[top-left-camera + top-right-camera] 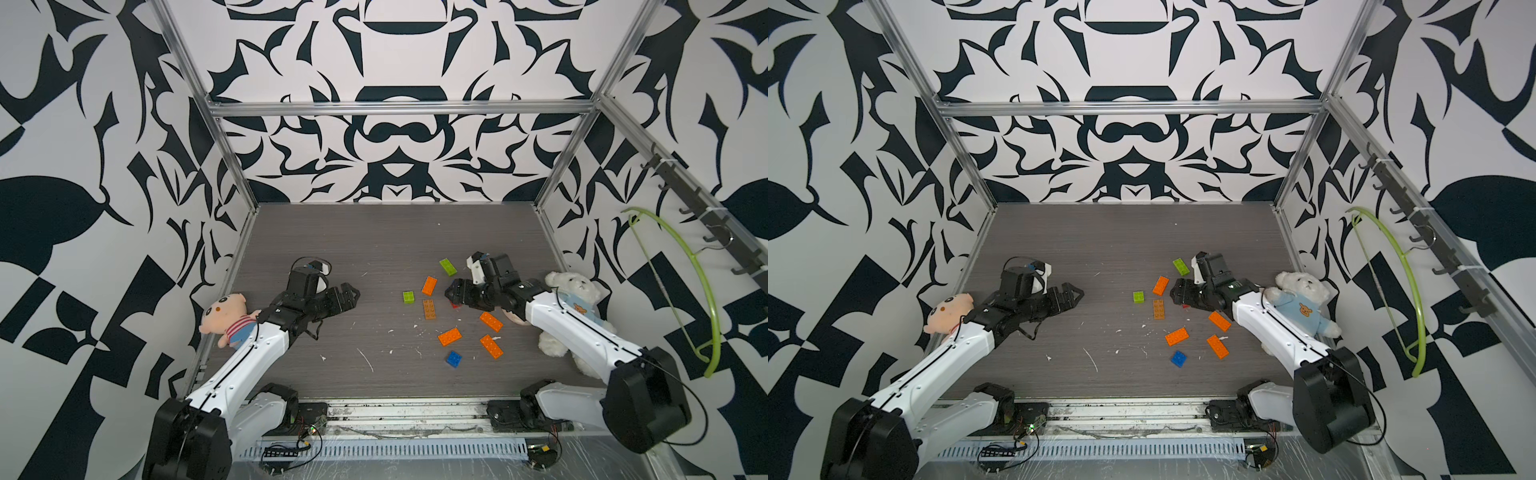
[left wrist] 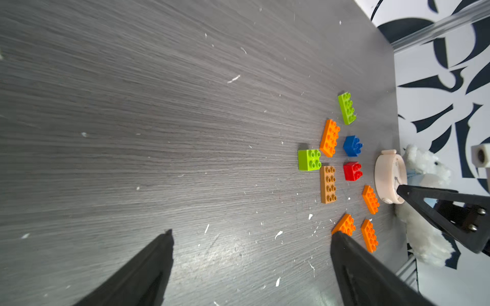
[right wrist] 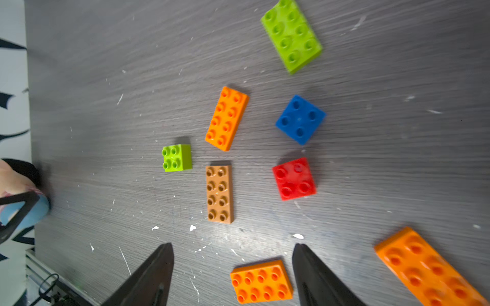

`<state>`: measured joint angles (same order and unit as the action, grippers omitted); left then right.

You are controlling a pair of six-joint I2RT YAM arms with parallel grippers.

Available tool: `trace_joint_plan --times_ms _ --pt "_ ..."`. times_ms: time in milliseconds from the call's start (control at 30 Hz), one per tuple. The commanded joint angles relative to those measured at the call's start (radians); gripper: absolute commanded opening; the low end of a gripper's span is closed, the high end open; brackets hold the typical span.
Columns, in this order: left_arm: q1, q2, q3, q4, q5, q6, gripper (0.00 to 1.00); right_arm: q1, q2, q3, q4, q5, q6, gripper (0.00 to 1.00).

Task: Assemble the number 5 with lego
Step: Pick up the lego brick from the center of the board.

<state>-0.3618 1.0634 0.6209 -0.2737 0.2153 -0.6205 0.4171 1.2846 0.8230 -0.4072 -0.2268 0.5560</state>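
Your left claw point(image 1: 353, 298) hangs released above the table point(image 1: 332, 232), while your right claw point(image 3: 233, 246) stands parted, grasping nothing, near an orange lego brick point(image 3: 261, 280).

Lego bricks point(image 1: 449, 336) lie scattered on the right half of the counter point(image 1: 353, 241). A plush pig point(image 1: 226, 313) sits at the counter's left edge; a teddy bear point(image 1: 575, 291) sits at its right edge.

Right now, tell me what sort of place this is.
Likely a robot test booth, not a home: a metal frame with patterned walls, two arms mounted at the table edge, and toy bricks scattered as props.
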Motion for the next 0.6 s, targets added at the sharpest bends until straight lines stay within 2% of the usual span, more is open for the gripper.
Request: trace_joint_plan --times_ms 0,267,567 --pt "-0.03 0.03 0.042 -0.012 -0.032 0.014 0.99 0.059 0.034 0.056 0.0 0.08 0.024 0.73" --pt "-0.099 0.075 0.066 -0.003 -0.08 0.009 0.99 0.157 0.18 0.147 -0.054 0.167 0.012 0.68" --pt "-0.115 0.089 0.07 0.002 -0.114 -0.002 0.99 0.22 0.311 0.226 -0.133 0.256 -0.011 0.61"
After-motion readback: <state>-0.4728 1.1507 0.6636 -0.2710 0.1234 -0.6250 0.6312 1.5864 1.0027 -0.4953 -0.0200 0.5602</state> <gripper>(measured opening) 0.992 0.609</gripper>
